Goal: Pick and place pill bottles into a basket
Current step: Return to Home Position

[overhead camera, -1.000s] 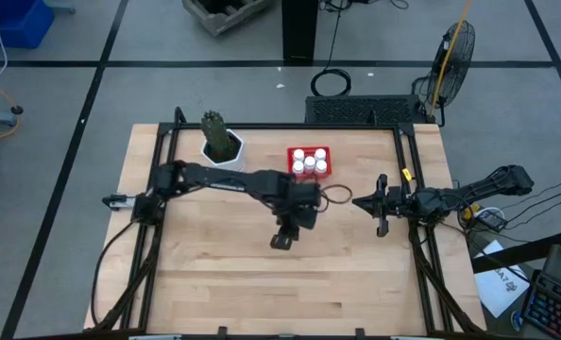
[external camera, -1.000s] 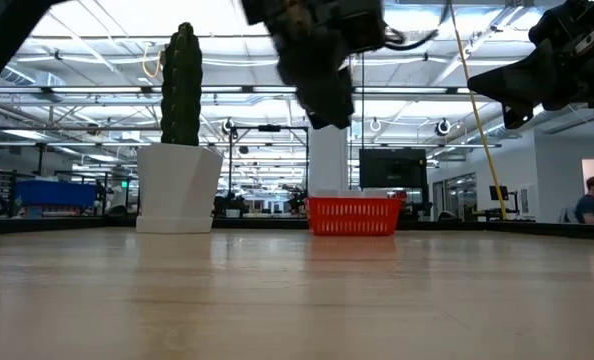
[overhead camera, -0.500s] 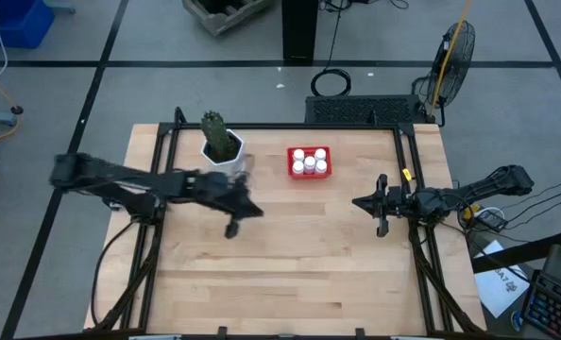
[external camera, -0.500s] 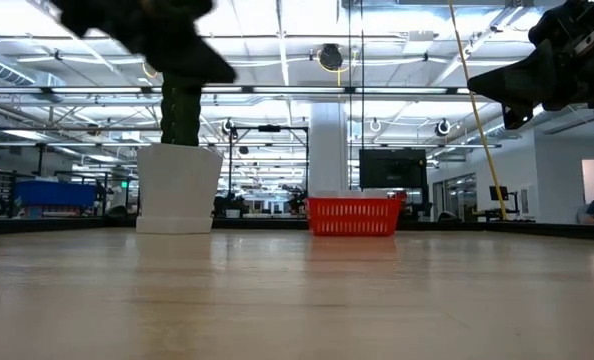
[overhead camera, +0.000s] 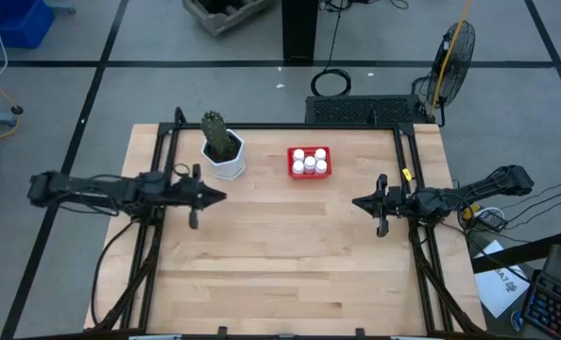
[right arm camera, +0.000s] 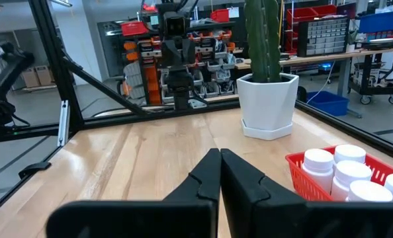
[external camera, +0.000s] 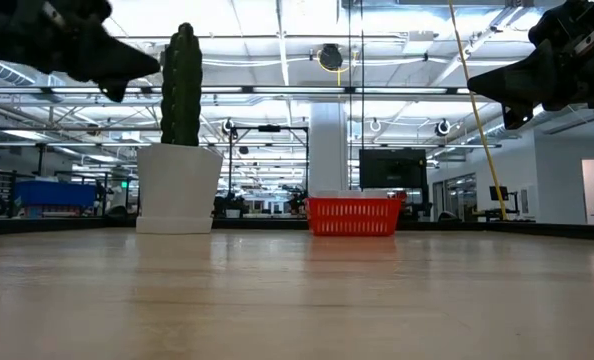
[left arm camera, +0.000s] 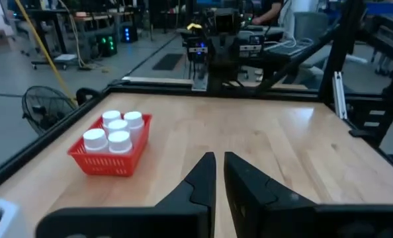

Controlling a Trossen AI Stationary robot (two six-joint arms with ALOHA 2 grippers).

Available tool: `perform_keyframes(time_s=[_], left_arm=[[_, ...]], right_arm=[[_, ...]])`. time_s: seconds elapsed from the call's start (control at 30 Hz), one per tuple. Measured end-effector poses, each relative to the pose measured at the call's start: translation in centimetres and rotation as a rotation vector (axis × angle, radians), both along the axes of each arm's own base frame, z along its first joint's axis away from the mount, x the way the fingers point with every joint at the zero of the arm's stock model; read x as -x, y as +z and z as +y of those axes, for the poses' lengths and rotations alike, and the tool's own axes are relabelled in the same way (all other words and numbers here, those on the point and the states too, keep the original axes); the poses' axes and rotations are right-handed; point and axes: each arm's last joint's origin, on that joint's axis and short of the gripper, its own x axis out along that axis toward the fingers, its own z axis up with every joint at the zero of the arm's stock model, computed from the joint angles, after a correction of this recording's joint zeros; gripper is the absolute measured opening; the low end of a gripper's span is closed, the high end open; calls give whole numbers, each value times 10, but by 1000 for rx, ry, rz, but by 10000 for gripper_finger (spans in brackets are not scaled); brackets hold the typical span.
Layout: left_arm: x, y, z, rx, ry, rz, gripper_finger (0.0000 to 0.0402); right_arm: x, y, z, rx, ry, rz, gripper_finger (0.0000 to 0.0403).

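Note:
The red basket (overhead camera: 309,162) stands on the table at the far middle, with several white pill bottles (overhead camera: 308,160) upright inside it. It also shows in the left wrist view (left arm camera: 110,157), the right wrist view (right arm camera: 313,178) and the low view (external camera: 354,215). My left gripper (overhead camera: 220,196) hovers shut and empty at the table's left, pointing level toward the right. My right gripper (overhead camera: 357,201) hovers shut and empty at the table's right, pointing level toward the left. Both are well apart from the basket.
A white hexagonal pot with a green cactus (overhead camera: 223,151) stands left of the basket, close to the far side of my left gripper. A black frame (overhead camera: 408,151) runs along the table's edges. Bare wooden tabletop (overhead camera: 290,255) lies between the grippers and toward the near edge.
My left arm has drawn back from just near of the basket toward the table's left edge, folding in, and its gripper has turned from pointing down to pointing level toward the right. The basket and its bottles have stayed in place.

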Motion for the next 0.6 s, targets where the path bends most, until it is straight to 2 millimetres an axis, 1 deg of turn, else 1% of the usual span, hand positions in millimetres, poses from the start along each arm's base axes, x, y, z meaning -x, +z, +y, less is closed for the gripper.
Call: perform_keyframes(time_s=[0.17, 0.33, 0.5, 0.6], left_arm=[[18, -9, 1, -11, 2, -58, 35], [30, -16, 2, -20, 18, -132, 35], [34, -31, 3, -90, 51, -140, 35], [32, -42, 3, -190, 59, -126, 35]], right_arm=[[0, 0, 0, 0, 0, 0, 4], [0, 0, 0, 0, 0, 0, 4], [0, 0, 0, 0, 0, 0, 4], [0, 0, 0, 0, 0, 0, 4]])
